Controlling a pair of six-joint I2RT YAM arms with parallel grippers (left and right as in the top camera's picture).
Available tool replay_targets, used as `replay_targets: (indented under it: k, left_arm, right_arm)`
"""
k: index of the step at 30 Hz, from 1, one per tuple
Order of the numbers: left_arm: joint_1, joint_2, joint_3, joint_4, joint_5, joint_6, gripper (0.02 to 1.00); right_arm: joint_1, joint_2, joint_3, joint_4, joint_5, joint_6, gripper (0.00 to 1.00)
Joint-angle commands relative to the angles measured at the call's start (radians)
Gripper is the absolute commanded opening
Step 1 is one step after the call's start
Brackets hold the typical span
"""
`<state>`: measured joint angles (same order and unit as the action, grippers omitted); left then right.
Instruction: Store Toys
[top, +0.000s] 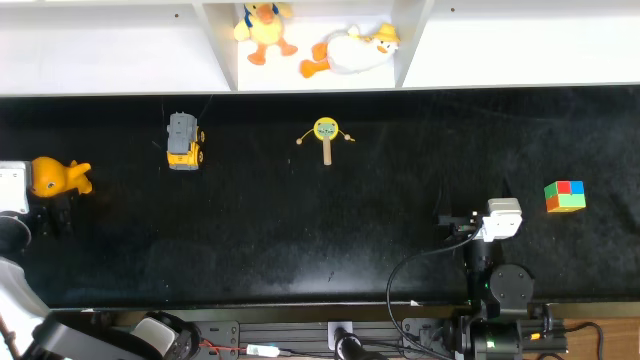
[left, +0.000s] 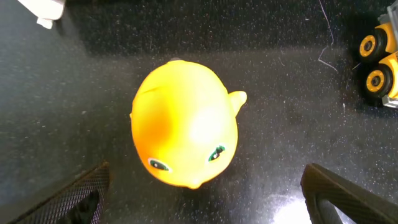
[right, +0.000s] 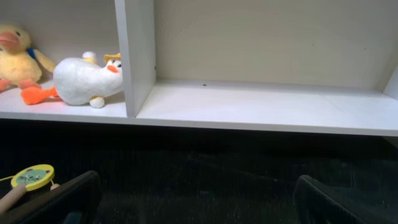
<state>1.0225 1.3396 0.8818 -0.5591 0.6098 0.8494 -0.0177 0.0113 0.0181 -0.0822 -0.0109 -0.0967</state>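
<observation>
Left fingers (left: 81, 193) stand spread wide with nothing between their pads, one on each side of the yellow rubber toy (left: 186, 134). The spread looks chosen to clear the toy's round, smooth body, which is broad and likely to slip from a narrow pinch. The toy lies on the black table (top: 300, 230) close to its left edge. Its eyed end falls in the gap between the two fingertips while most of its body reaches beyond them, and neither finger touches it. I read this as the approach to a grasp, not yet a hold.

Right fingers (right: 68, 199) are also parted wide and hold nothing. That arm sits by the near edge towards the right and faces the white shelf (top: 120, 60) along the far edge, out of the left arm's way.

Two toys are stored in the shelf's middle compartment: a yellow plush duck (top: 264, 28) and a white plush duck (top: 350, 52). On the table remain a toy truck (top: 183, 142) just beyond the yellow rubber toy, a rattle (top: 326, 132) near the middle of the far edge, and a colour cube (top: 565, 196) by the right edge.
</observation>
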Motion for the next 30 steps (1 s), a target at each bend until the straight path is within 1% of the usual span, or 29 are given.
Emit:
replay_targets:
  k: [1, 5, 10, 13, 14, 15, 16, 17, 21, 22, 23, 24, 25, 30]
  left_arm:
    - [-0.017, 0.058, 0.019, 0.016, 0.043, 0.033, 0.998]
    - [-0.039, 0.089, 0.019, 0.056, 0.043, 0.027, 0.998]
    - [-0.06, 0.115, 0.019, 0.161, -0.021, -0.13, 0.972]
    - [-0.066, 0.135, 0.019, 0.183, -0.025, -0.145, 0.958]
    - [-0.068, 0.14, 0.019, 0.185, -0.025, -0.145, 0.934]
    - [-0.07, 0.144, 0.019, 0.185, -0.024, -0.145, 0.886]
    - [-0.071, 0.147, 0.019, 0.184, -0.025, -0.145, 0.75]
    - [-0.074, 0.148, 0.019, 0.184, -0.025, -0.145, 0.575]
    - [-0.084, 0.148, 0.019, 0.183, -0.024, -0.148, 0.279]
    - [-0.085, 0.148, 0.019, 0.183, -0.024, -0.165, 0.218]
    - [-0.086, 0.146, 0.019, 0.183, -0.024, -0.185, 0.128]
    - [-0.086, 0.141, 0.019, 0.183, -0.024, -0.211, 0.06]
    - [-0.086, 0.118, 0.019, 0.183, -0.024, -0.28, 0.036]
    - [-0.092, 0.047, 0.019, 0.158, -0.025, -0.409, 0.036]
  right_arm:
    - [0.006, -0.007, -0.014, 0.005, 0.004, 0.007, 0.996]
    - [0.006, -0.007, -0.014, 0.005, 0.004, 0.007, 0.996]
    - [0.006, -0.007, -0.014, 0.005, 0.004, 0.007, 0.996]
    - [0.006, -0.007, -0.014, 0.005, 0.004, 0.007, 0.996]
    - [0.006, -0.007, -0.014, 0.005, 0.004, 0.007, 0.993]
    - [0.006, -0.007, -0.013, 0.005, 0.004, 0.007, 0.996]
    - [0.006, -0.007, -0.014, 0.005, 0.004, 0.007, 0.996]
    - [0.006, -0.007, -0.013, 0.005, 0.004, 0.007, 0.996]
    - [0.006, -0.007, -0.014, 0.005, 0.004, 0.007, 0.996]
    - [0.006, -0.007, -0.014, 0.005, 0.004, 0.007, 0.993]
    - [0.006, -0.007, -0.014, 0.005, 0.004, 0.007, 0.996]
    - [0.006, -0.007, -0.014, 0.005, 0.004, 0.007, 0.996]
    - [0.006, -0.007, -0.014, 0.005, 0.004, 0.007, 0.996]
    - [0.006, -0.007, -0.014, 0.005, 0.004, 0.007, 0.996]
